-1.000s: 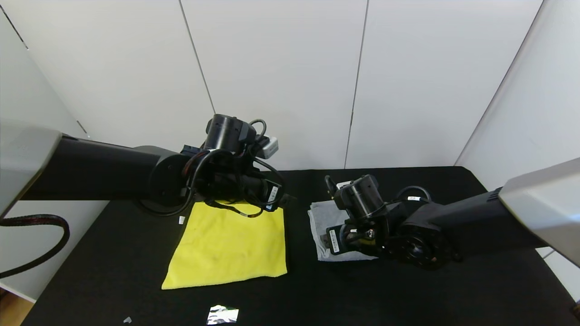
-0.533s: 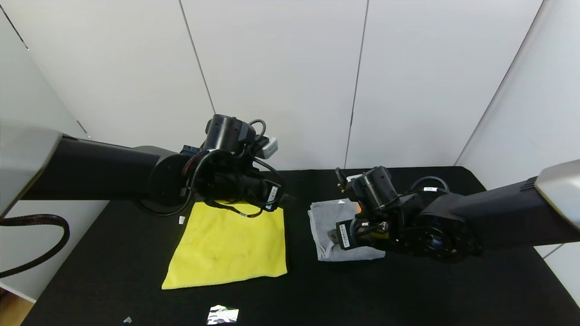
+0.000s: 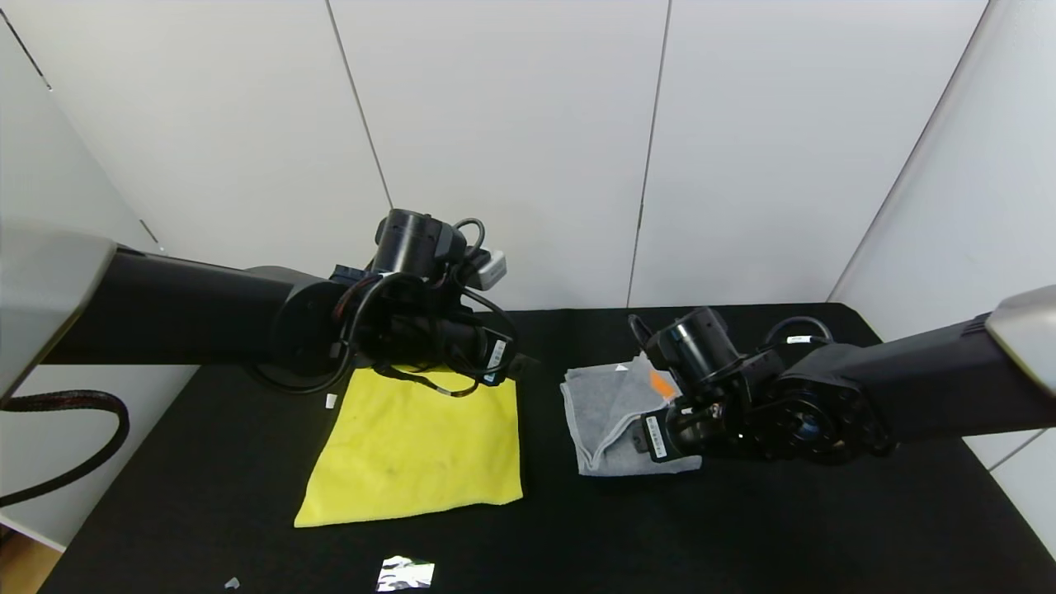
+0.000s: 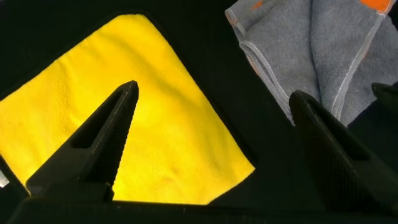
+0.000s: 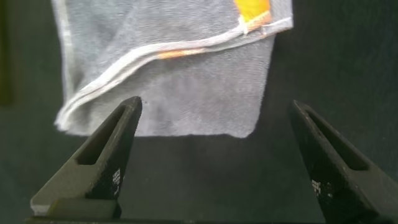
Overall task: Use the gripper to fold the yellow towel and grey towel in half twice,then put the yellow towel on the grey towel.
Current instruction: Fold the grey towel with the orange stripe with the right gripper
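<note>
The yellow towel (image 3: 417, 450) lies flat on the black table, left of centre, and also shows in the left wrist view (image 4: 174, 124). The grey towel (image 3: 598, 408) lies folded to its right, with a loose upper layer creased across it and an orange mark (image 3: 660, 384). My left gripper (image 3: 521, 361) hovers open and empty over the yellow towel's far right corner (image 4: 214, 90). My right gripper (image 3: 648, 436) hovers open and empty above the grey towel's near right part (image 5: 216, 102). The grey towel's layered edges and orange band show in the right wrist view (image 5: 186, 68).
A crumpled foil scrap (image 3: 404, 572) and a small white scrap (image 3: 232, 583) lie near the table's front edge. A small white tag (image 3: 331, 401) sits at the yellow towel's far left corner. Bare black table (image 3: 742, 536) lies in front and to the right. White wall panels stand behind.
My right arm has moved to the right over the grey towel, uncovering more of it and its orange mark. The left arm and the yellow towel have not moved.
</note>
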